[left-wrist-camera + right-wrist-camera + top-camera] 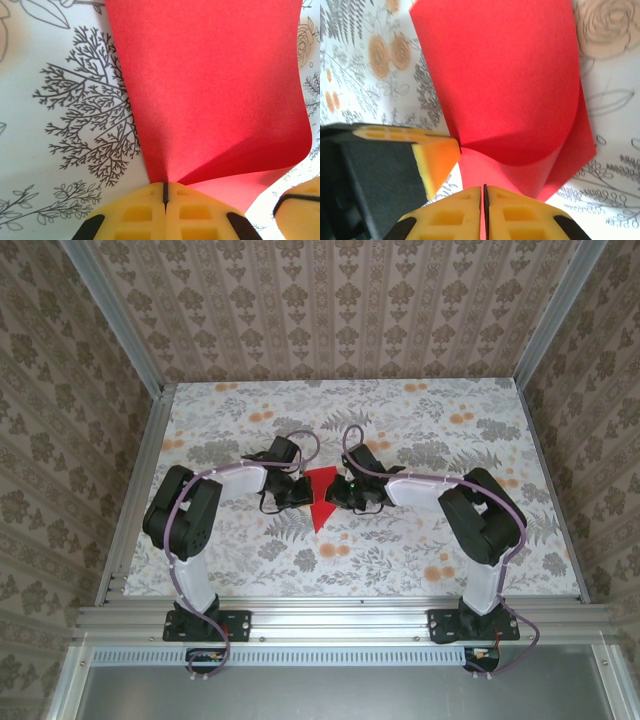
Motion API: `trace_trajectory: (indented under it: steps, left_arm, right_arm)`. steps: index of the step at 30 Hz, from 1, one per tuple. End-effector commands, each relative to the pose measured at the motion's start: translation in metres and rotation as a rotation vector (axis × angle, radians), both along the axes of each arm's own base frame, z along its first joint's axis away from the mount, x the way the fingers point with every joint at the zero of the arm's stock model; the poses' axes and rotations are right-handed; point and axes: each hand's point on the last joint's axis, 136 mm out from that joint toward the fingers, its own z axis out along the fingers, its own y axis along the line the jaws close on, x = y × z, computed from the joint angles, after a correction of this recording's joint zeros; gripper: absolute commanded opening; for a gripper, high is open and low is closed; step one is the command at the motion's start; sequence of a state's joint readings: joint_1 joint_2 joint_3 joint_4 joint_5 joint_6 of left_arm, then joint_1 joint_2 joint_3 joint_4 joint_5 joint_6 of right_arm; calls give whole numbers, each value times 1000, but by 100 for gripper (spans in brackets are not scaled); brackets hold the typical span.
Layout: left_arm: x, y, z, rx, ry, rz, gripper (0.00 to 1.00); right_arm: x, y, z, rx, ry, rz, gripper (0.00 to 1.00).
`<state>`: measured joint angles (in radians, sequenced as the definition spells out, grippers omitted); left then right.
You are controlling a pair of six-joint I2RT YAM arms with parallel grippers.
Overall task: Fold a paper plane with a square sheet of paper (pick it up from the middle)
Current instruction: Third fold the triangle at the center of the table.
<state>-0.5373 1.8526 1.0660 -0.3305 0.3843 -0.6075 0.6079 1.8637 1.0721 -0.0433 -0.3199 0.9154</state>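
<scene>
While only the left gripper pinches the paper [320, 498], the main risk, I judge, is a tear or a stray crease. The left gripper [165, 192] has its jaws pressed together on a narrow tip of the sheet at the bottom of its view. The right gripper [484, 192] is still slightly open at a red edge at the bottom of its own view.

Once both grippers hold the paper, pulling the arms apart could rip the thin sheet, and pushing them together could buckle it. The loose flap curls up unflattened in both wrist views, so an early release might let it spring open. The two grippers are also just beside each other and could knock together.

The paper lies at the centre of the top view, on the table [430, 550]. It is well apart from every table edge and wall, with open room on all sides. The only tight spot is between the grippers.
</scene>
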Motion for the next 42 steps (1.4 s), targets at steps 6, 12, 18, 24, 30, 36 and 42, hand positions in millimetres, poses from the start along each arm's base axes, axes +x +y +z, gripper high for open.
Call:
trace_trajectory:
  steps: [6,12,18,24,30,36,42]
  left_arm:
    - [-16,21,-29,128,64,-11,0]
    - [-15,21,-26,125,56,-11,0]
    - [-6,12,-1,81,8,-17,6]
    - [-2,-5,54,-86,-98,-3,26]
    - [-30,-19,65,-260,-81,-8,29]
    - [-58,-35,44,-265,-2,-68,20]
    - [-65,-37,25,-222,45,-92,17]
  right_arm:
    - [7,-22,-33,-132,68,-67,12]
    - [-2,-40,-50,-203,117,-108,12]
    - [-6,-45,-56,-210,132,-120,11]
    - [-6,-46,-57,-204,139,-140,11]
    - [-6,-44,-61,-175,158,-155,11]
    - [-4,-48,-64,-163,175,-181,11]
    - [-7,-53,-71,-173,204,-199,11]
